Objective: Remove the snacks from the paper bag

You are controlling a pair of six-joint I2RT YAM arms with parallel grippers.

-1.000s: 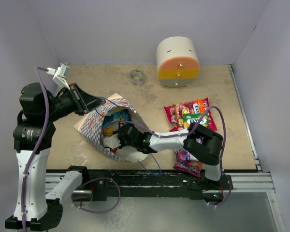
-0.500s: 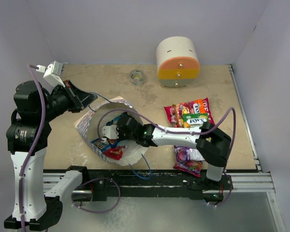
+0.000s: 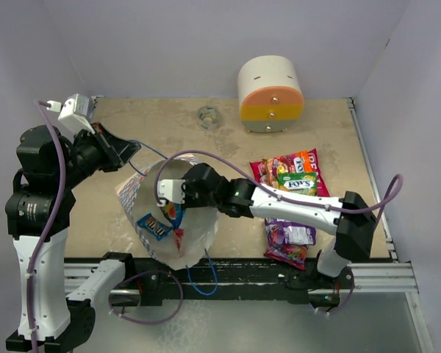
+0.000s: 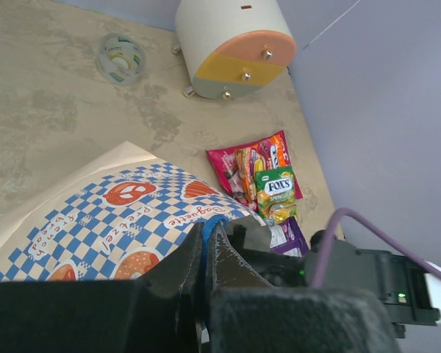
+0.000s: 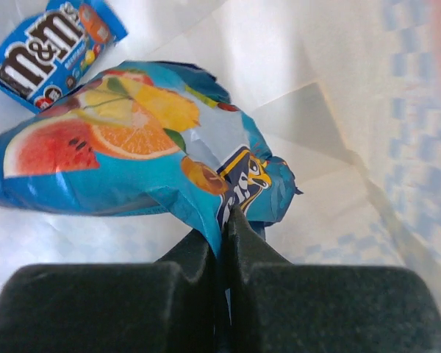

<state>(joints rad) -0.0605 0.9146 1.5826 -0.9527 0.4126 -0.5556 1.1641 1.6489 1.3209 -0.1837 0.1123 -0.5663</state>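
Pale, mottled surface [image 3: 331, 132] under plain grey walls, and on it the paper bag [image 4: 125, 217], its mouth turned up toward the overhead camera. The left hand [image 4: 206, 239] is pinched tight on the thin blue cord handle [image 4: 209, 220] and lifts the rim on that side. The right hand [image 5: 224, 220] is reached well inside the bag, its jaws closed narrow on the edge of a blue fruit-candy packet [image 5: 117, 162] that hangs just ahead of the fingertips. Further ahead of that hand and to its left, a blue M&M's packet [image 5: 48, 48] lies on the cream lining, and the overhead view shows a red packet [image 3: 178, 237] near it. The step in hand looks to be drawing the fruit-candy packet out. The grip takes only a thin fold of glossy film, so a slow, straight pull back along the arm's own line should suit it best, with the packet raised off the lining so that it does not catch on the paper lip and peel free. The left hand would do well to hold the cord high and steady; the bag looks light and could drag along otherwise. The heap of packets [image 3: 290, 175] already out lies well apart from the bag, off to the right hand's own side, a fair place to set this one.
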